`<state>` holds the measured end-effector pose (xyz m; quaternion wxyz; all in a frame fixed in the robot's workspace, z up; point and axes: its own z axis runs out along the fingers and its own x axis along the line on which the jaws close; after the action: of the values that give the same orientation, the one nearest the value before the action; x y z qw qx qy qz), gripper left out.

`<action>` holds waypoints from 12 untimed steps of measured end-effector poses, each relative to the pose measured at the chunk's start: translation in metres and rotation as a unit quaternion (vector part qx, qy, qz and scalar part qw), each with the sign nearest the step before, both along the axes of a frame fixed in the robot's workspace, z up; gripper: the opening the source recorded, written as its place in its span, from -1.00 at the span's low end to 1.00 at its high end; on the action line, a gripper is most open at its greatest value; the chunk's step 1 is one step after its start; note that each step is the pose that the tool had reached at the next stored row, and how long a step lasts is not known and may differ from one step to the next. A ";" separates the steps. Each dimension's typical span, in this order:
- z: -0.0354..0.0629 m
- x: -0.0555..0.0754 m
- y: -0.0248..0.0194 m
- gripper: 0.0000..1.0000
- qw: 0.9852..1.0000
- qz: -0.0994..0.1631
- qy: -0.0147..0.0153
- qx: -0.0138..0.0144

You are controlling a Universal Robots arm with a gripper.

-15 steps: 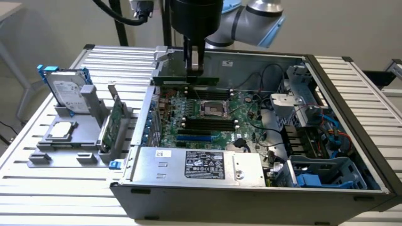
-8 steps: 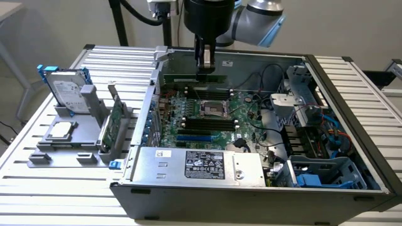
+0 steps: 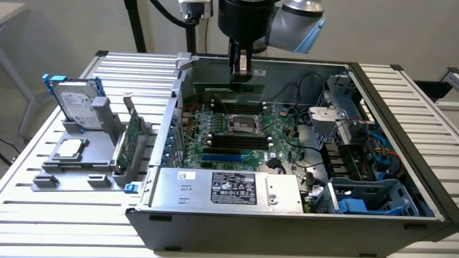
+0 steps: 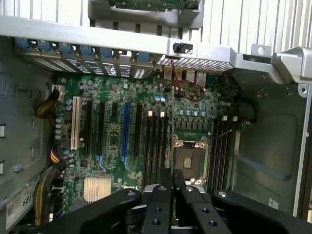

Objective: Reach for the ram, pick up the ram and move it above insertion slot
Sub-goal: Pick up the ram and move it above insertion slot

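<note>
On the exterior view's left, a wider green card [image 3: 127, 141] is left standing in the grey holder [image 3: 86, 156] on the counter [image 3: 43, 215]. Further right, the ram [image 3: 228, 87] is held clenched in the pincer [image 3: 241, 74] above the motherboard's slots [image 3: 237, 141]; pick-up is judged done, with alignment remaining.

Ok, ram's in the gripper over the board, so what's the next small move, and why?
Probably a slight sideways trim, keeping height. The gripper holds the ram level above the motherboard near the CPU socket; in the wrist view its fingers seem to sit between socket and black memory slots, not squarely over one.
</note>
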<state>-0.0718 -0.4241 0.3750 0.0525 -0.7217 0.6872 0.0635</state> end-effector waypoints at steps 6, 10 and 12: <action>-0.0012 0.006 0.0091 -0.74 1.000 -0.005 0.000 0.000; -0.0019 0.011 0.0153 -0.74 1.000 -0.007 0.000 -0.001; -0.0022 0.014 0.0178 -0.74 1.000 -0.008 0.000 -0.001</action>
<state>-0.0574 -0.4062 0.3728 0.0520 -0.7161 0.6933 0.0621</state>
